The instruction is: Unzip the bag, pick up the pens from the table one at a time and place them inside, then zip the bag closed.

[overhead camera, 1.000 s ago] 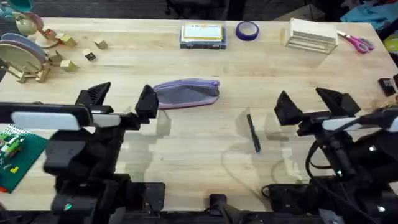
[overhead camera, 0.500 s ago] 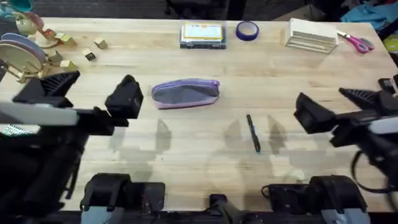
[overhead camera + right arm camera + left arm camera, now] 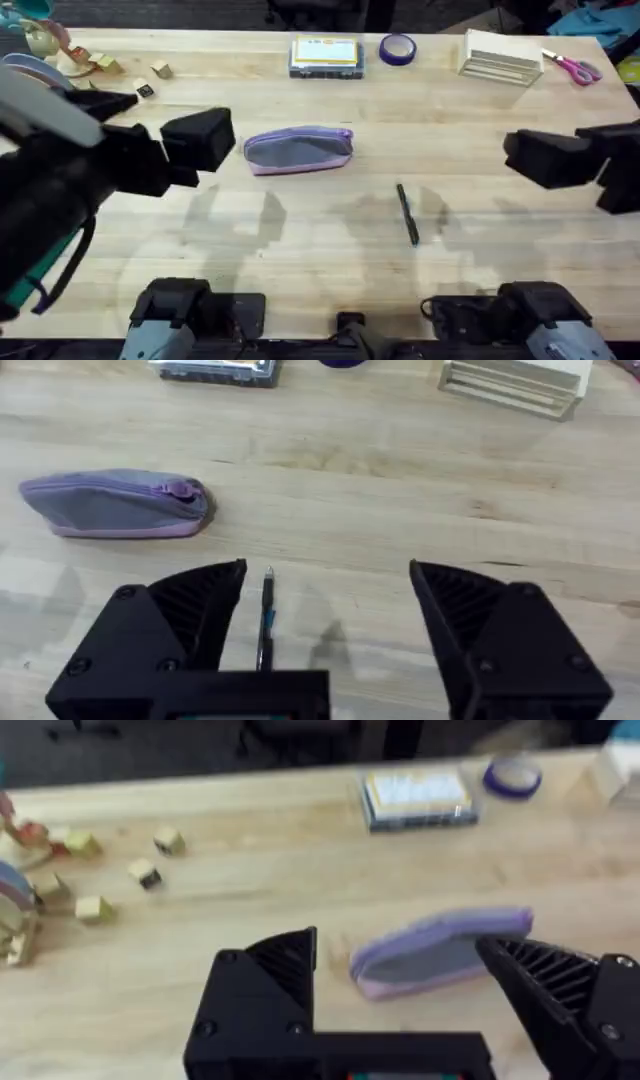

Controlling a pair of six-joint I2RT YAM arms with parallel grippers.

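The grey bag (image 3: 298,150) with lilac edging lies zipped shut on the table (image 3: 300,250), left of centre. The dark pen (image 3: 407,214) lies to its right, nearer the front edge. My left gripper (image 3: 160,125) hovers high, left of the bag, open and holding nothing; the left wrist view shows the bag (image 3: 430,955) beyond the gripper (image 3: 398,942). My right gripper (image 3: 560,140) hangs open and holding nothing, well right of the pen. In the right wrist view the pen (image 3: 266,615) lies by one finger of the gripper (image 3: 328,567), and the bag (image 3: 115,505) is farther off.
Along the far edge stand a clear-lidded box (image 3: 325,55), a purple tape roll (image 3: 397,48), a pale wooden box (image 3: 500,57) and pink scissors (image 3: 573,68). Wooden blocks and toys (image 3: 100,80) crowd the far left corner.
Both arms have risen toward the camera and swung outward, the left to the left and the right to the right. Bag and pen have not moved.
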